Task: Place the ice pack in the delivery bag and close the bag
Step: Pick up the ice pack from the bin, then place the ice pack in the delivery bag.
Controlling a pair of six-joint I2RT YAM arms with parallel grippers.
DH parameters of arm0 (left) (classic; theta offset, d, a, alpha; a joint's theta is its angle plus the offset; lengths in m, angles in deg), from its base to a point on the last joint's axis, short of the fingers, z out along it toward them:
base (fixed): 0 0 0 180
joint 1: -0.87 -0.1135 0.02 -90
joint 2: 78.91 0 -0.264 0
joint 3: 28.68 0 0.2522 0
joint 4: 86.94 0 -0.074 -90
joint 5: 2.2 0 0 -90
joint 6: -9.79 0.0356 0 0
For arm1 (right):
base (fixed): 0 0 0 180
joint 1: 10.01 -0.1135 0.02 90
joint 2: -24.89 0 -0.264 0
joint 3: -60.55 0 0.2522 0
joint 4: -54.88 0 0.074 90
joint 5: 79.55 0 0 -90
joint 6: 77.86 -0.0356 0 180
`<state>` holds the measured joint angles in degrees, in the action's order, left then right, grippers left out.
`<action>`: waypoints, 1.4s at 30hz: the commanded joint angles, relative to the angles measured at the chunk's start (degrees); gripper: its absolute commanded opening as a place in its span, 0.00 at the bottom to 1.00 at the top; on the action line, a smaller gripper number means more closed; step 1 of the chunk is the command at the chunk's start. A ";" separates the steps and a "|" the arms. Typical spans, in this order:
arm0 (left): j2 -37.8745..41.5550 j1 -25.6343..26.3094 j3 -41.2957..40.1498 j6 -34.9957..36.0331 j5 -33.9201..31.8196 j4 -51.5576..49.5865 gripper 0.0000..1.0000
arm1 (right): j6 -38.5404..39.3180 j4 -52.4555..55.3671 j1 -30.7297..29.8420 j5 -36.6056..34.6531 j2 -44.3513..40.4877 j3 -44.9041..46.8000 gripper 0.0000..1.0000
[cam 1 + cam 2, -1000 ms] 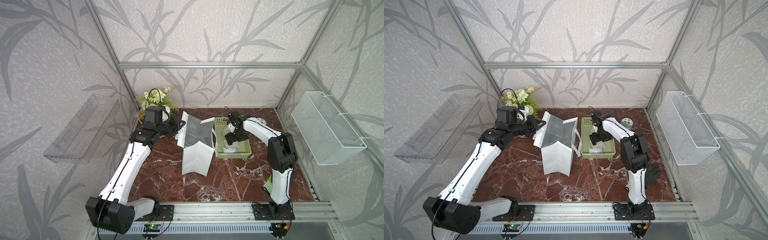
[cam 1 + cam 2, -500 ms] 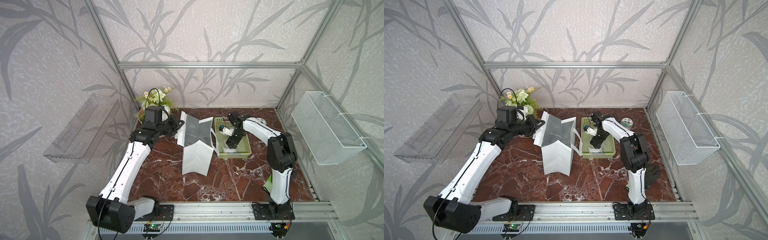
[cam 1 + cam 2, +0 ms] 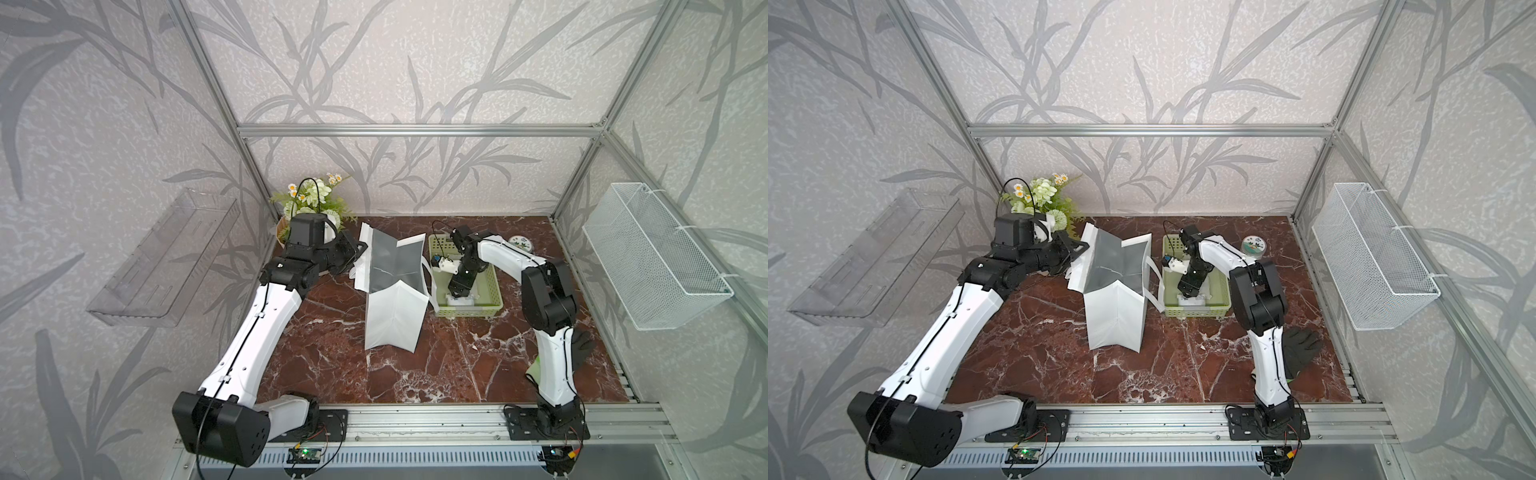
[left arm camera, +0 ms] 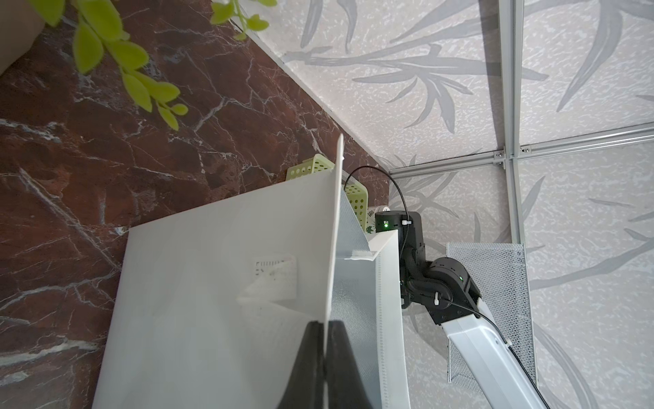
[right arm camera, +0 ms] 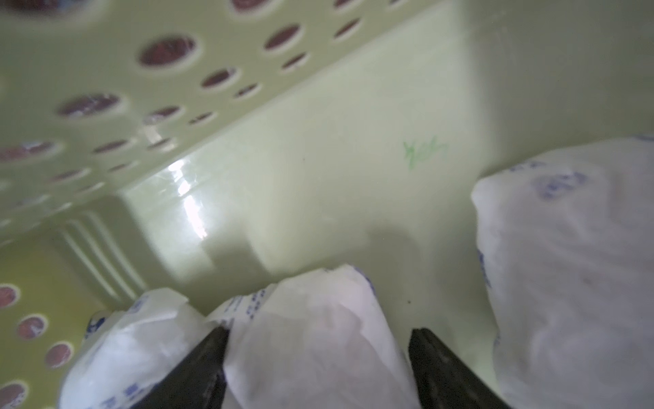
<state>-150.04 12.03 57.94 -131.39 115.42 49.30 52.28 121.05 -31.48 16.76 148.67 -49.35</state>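
The delivery bag stands open mid-table, showing its silver lining. My left gripper is shut on the bag's far-left rim, holding the mouth open. My right gripper points down into the green basket. In the right wrist view it is open, its fingers either side of a white ice pack. One finger touches the pack and the other stands just clear of it. Two more ice packs lie beside it.
A flower bouquet stands behind the left arm. A round tin sits to the right of the basket. A black glove lies by the right arm's base. A wire basket hangs on the right wall, and a clear shelf on the left.
My right gripper has dropped toward the near end of the green basket and its jaws have narrowed around an ice pack. The left gripper and the bag have not moved.
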 commanded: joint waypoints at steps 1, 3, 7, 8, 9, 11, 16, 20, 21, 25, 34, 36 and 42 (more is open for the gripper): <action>1.44 0.18 -0.88 0.47 -1.58 -1.55 0.00 | -1.16 1.48 2.07 1.69 -1.53 4.14 0.75; 1.39 0.18 -0.85 0.41 -1.51 -1.73 0.00 | -1.85 0.98 2.96 1.13 -2.39 5.63 0.67; 0.88 0.22 -0.62 0.64 -1.10 -1.57 0.00 | -4.42 1.34 4.29 2.02 -3.82 5.92 0.52; 0.77 0.18 -0.53 0.71 -0.99 -1.60 0.00 | -5.07 0.87 4.46 2.14 -4.40 6.10 0.47; 0.61 0.27 -0.53 0.78 -0.83 -1.48 0.00 | -5.90 0.16 4.58 1.94 -5.20 6.46 0.41; 0.30 0.51 -0.44 0.73 -0.55 -1.21 0.00 | -7.19 -1.14 4.82 1.91 -6.60 7.13 0.35; -0.62 1.79 -0.28 0.30 -0.50 0.30 0.00 | -10.94 -3.17 5.26 1.83 -9.87 7.19 0.25; -1.67 3.44 0.30 -0.82 -0.78 2.03 0.00 | -15.15 -5.25 5.85 1.58 -13.19 7.19 0.20; -1.88 3.92 0.51 -0.98 -1.14 2.30 0.00 | -16.60 -5.88 6.15 1.92 -14.20 7.28 0.19; -3.19 5.59 1.45 -1.92 -1.51 3.83 0.00 | -23.00 -8.08 7.80 4.42 -19.19 7.02 0.19; -7.75 8.78 5.54 -3.09 -0.90 6.48 0.00 | -43.31 -22.22 6.84 17.31 -37.13 7.96 0.19; -8.71 9.10 6.36 -2.94 -0.74 6.60 0.00 | -46.77 -26.24 4.54 18.54 -39.70 8.16 0.19; -10.90 9.58 8.63 -2.46 0.69 6.80 0.00 | -53.44 -36.97 -5.84 21.52 -39.90 5.95 0.19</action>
<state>-160.27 21.23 64.34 -134.25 115.03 55.09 5.13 92.81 -33.89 34.46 107.25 -42.24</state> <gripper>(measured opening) 0.051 0.667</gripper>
